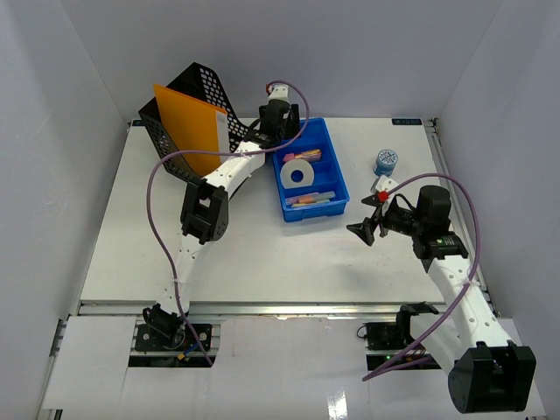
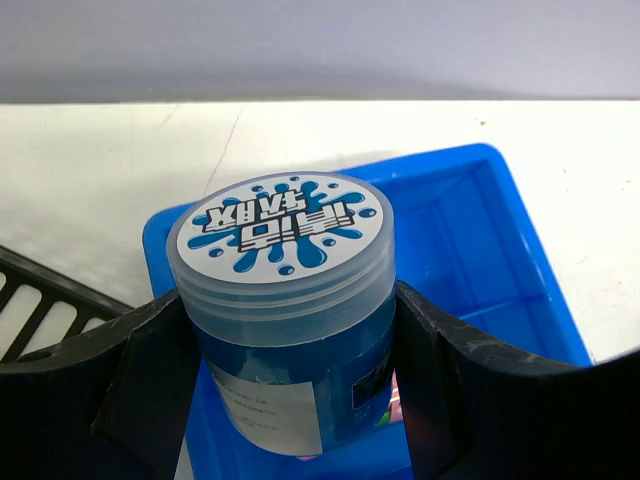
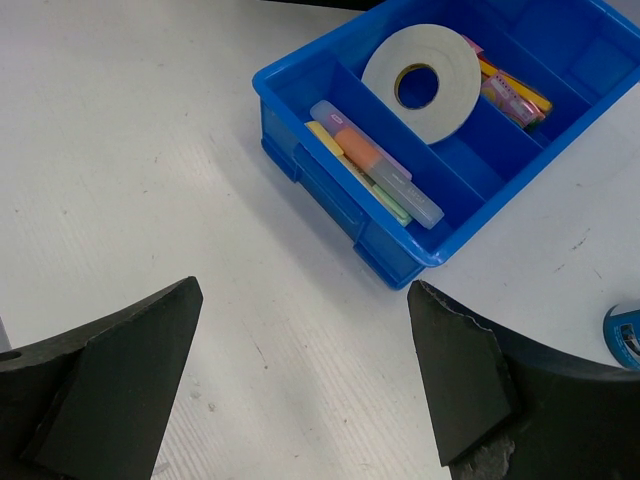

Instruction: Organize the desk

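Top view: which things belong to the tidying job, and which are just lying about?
Job: white flat desk; blue plastic compartment tray; blue splash-lidded jar between the left fingers; loose small blue round tub.
Lying about: black mesh file holder; orange folder; purple arm cables.

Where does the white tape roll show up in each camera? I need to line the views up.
Top external: tape roll in the blue tray's middle compartment, just above centre.
Left wrist: not in it; a jar fills the foreground.
Right wrist: top, right of centre, in the tray.
Shared landmark: the blue tray.
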